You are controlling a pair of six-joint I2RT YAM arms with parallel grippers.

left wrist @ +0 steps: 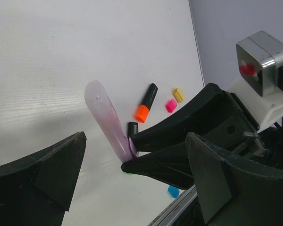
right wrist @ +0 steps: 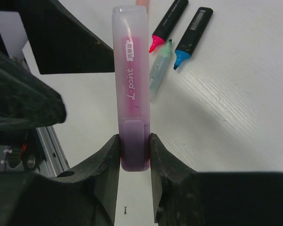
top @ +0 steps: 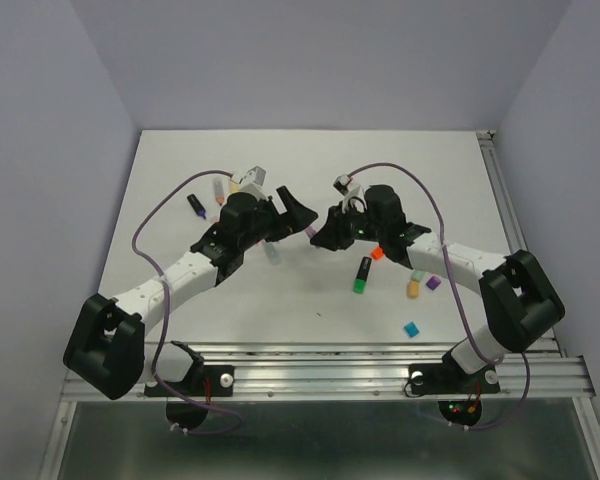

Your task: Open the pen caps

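Right jaws pinch the purple cap [right wrist: 133, 143] of the pink pen [right wrist: 129, 66]; left jaws gape beside it

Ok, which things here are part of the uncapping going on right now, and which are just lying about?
In hand: pale purple pen, its darker end pinched in the right claw; open left claw close to its free end.
Lying about: pink-tipped pen, mint pen, blue-tipped pen, all uncapped; loose pink cap, yellow cap, blue cap.
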